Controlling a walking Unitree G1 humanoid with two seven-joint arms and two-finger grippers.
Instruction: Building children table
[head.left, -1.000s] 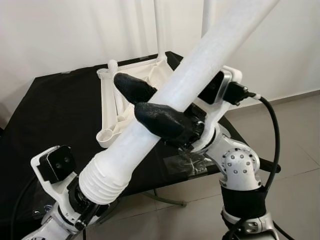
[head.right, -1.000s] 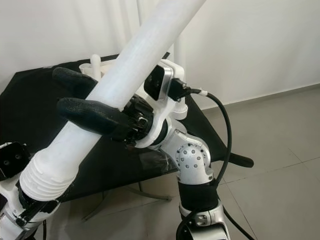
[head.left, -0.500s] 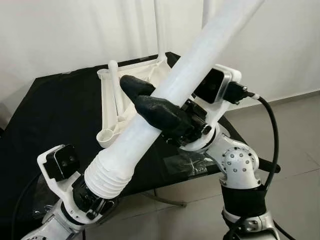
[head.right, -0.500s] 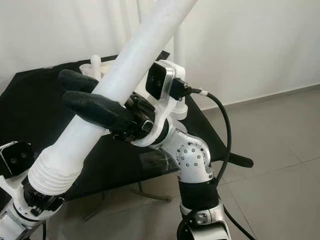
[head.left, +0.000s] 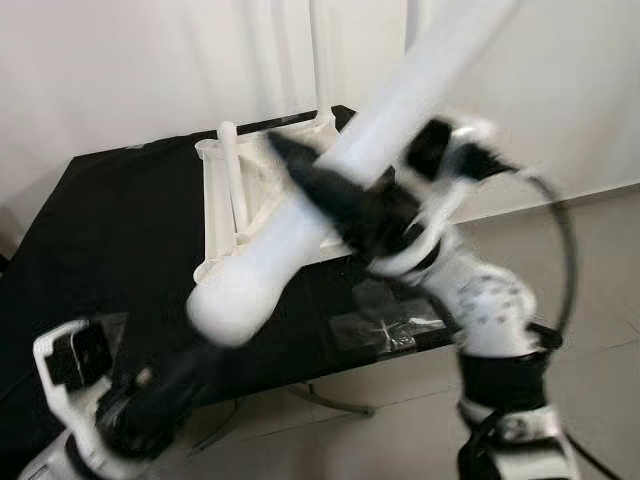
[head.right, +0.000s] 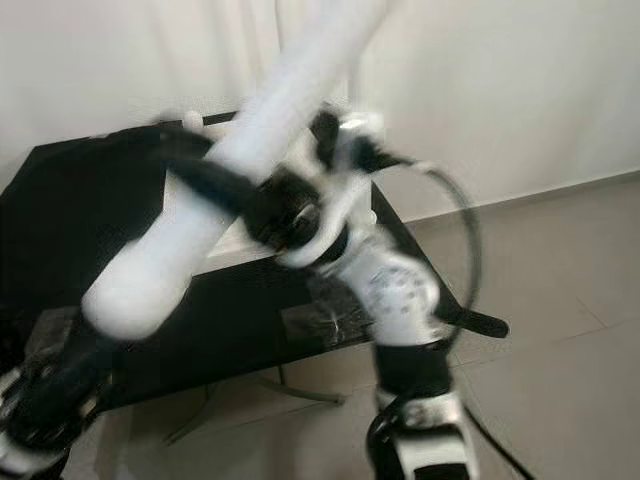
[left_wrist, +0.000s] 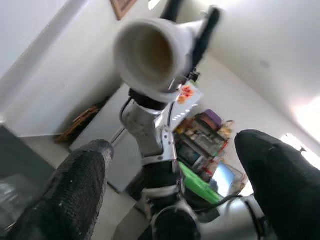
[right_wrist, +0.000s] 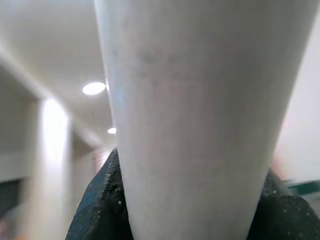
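Observation:
A long white table leg (head.left: 290, 235) slants across the head views, its ribbed lower end hanging free over the black table's front. My right gripper (head.left: 312, 182) is shut on the leg's middle; in the right wrist view the leg (right_wrist: 200, 115) sits between dark fingers (right_wrist: 97, 202). My left gripper (head.left: 165, 390) is below the leg's end, blurred, apart from it. In the left wrist view its fingers (left_wrist: 75, 195) stand open with nothing between them, and the leg's hollow end (left_wrist: 150, 55) faces them. The white tabletop frame (head.left: 222, 200) lies upside down on the black table (head.left: 110, 220).
Two white legs (head.left: 320, 50) stand upright from the frame's far side, and a loose one lies along its left side. Taped plastic (head.left: 385, 325) lies at the table's front right edge. Grey tiled floor lies to the right; a white wall is behind.
My left gripper has let go of the leg's ribbed end and dropped down and left. The right gripper has swung the leg, its lower end now nearer the frame. Both arms are blurred.

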